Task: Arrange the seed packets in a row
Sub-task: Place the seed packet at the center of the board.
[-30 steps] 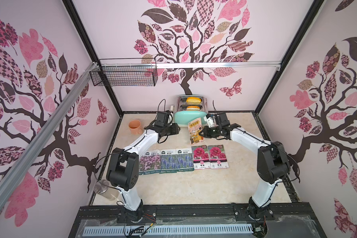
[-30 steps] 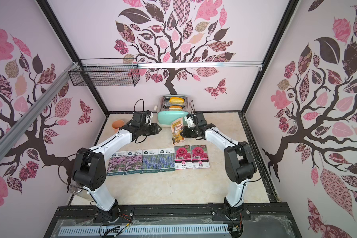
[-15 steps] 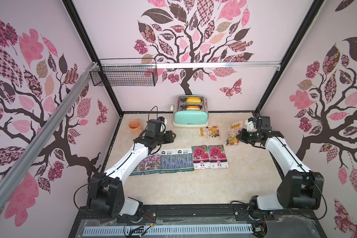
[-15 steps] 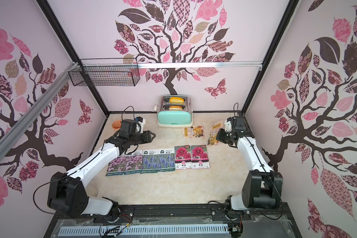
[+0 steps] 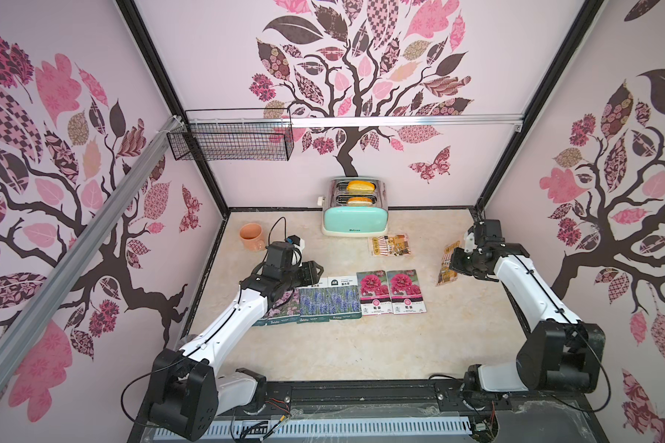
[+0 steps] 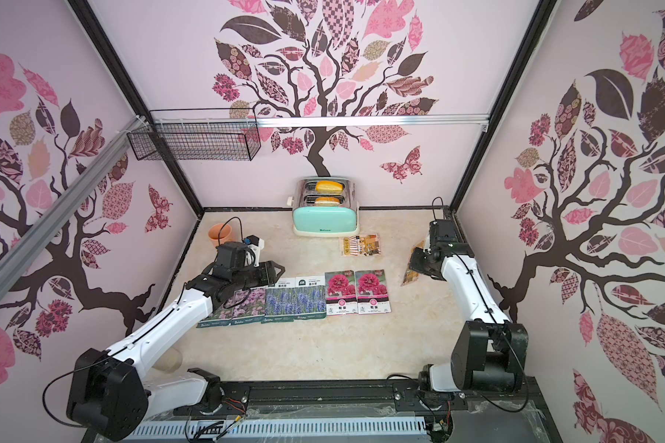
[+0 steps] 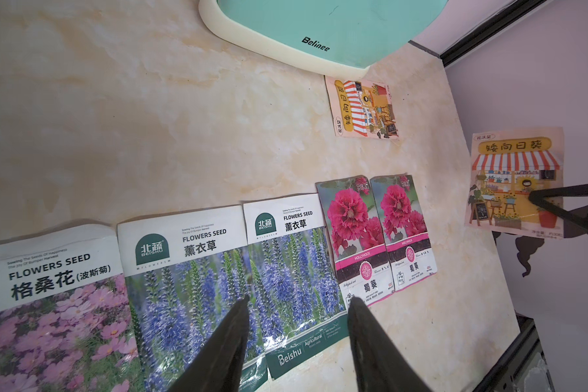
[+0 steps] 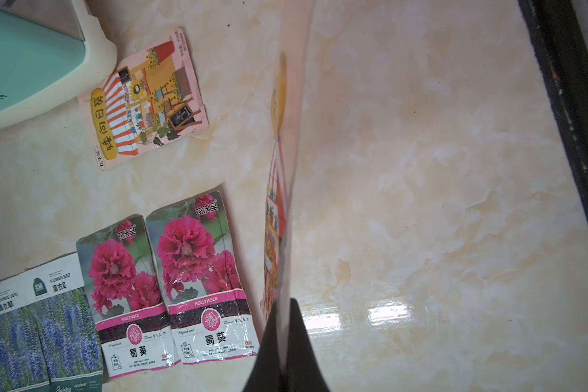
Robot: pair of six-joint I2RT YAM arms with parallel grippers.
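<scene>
The right gripper (image 8: 285,325) is closed on one edge of an orange shopfront packet (image 7: 510,163), lifted upright probably to be laid beside the magenta packets (image 8: 201,271) near it, last in line; farther, the second shopfront packet (image 8: 146,98) lies by the toaster (image 8: 21,61).

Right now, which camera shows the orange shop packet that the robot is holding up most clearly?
The left wrist view: the orange packet faces it squarely, shopfront readable, with the right hand pinching its edge. The right wrist view sees the packet only edge-on; both top views show it small and slanted.
</scene>
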